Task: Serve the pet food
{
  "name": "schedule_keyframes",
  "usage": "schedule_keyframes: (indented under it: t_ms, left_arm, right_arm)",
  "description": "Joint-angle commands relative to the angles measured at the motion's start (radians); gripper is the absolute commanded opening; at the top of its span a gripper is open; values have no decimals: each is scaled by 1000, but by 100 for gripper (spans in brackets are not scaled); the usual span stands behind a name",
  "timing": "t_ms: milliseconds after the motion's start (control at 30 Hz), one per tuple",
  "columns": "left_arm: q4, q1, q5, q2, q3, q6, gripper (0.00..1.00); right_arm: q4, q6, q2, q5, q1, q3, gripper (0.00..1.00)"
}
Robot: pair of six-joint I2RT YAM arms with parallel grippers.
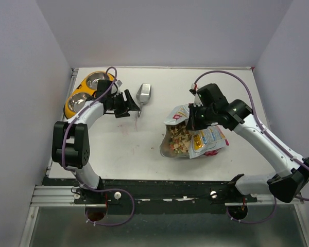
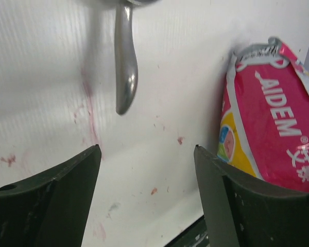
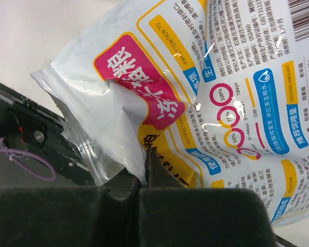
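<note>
Pouch, position: the pouch [image 1: 208,139] stands upright on the counter [image 1: 129,154], right of centre, with its mouth gaping upward. It is well apart from the yellow double bowl [image 1: 85,92] in the far left corner.
Kibble: the kibble [image 1: 177,139] shows in the open mouth as small mixed brown, tan, greenish and reddish pieces. What shows of the bowl's steel cups looks bare.
Right tool: the right tool [image 1: 195,121] sits at the pouch's far edge. In the wrist view its jaws are pressed together, with a fold of the pouch film pinched between them.
Left tool: the left tool [image 2: 146,149] has its jaws wide apart with nothing between them. The handle of the metal scoop [image 2: 125,67] lies ahead, just past the fingertips and not touching.
Pouch, handling (judgement): thin, glossy, crinkly film that is soft and has no stiffness of its own. It is likely slippery under flat pads and sags wherever the load shifts.
Kibble, handling (judgement): loose, light and free-running, so it spills if the mouth dips or the film collapses.
Where to hold (judgement): a pinched fold at the rim beside the mouth, as the right tool has it, so that the opening stays lifted and spread. A grip on the belly would squeeze the contents out.
Scoop, handling (judgement): rigid, smooth and narrow. It is best taken across the handle near mid-length.
</note>
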Motion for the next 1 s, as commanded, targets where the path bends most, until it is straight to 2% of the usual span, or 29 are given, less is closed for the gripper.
schedule_keyframes:
  t_ms: [0,233,567,667,833,967]
  left_arm:
    - [215,46,2,79,26,-50,81]
    - [666,68,137,274,-48,-295,80]
    - [1145,25,59,341,-253,-587,76]
    - [1228,-4,-1,352,-295,-645,70]
    - [1198,-46,-125,337,-295,-686,67]
    - [1283,-55,-184,360,-307,-732,63]
  right_arm:
    - [17,35,-112,-22,1,27,1]
    - [-9,53,-147,-18,0,44,1]
    - [-40,45,-104,11,0,105,1]
    - [-32,45,-93,15,0,114,1]
    - [-43,41,-70,25,0,147,1]
    - [-47,38,-63,39,0,167,1]
